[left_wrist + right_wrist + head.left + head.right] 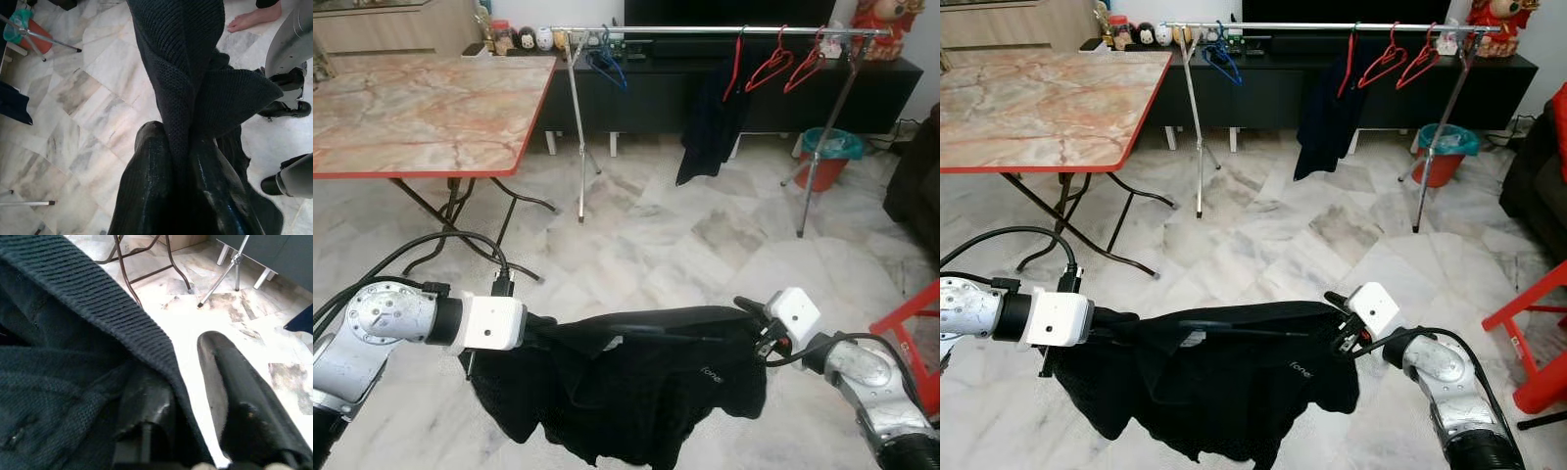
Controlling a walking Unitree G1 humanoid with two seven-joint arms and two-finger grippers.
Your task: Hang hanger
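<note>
A black ribbed-knit garment hangs between silver arms with white wrist blocks, over a floor of white marble veined in grey. The bench has a pink-beige marbled top edged in red. On the silver rail hang red hangers, a blue hanger and a dark navy garment, beside a red bucket lined in teal.

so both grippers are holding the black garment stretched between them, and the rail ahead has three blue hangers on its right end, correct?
Not quite. The hangers at the rail's right end are red, not blue; the left eye view shows it. The blue hanger hangs near the left end. And only the left gripper holds the black garment; the right gripper's fingers are open at its edge.
</note>
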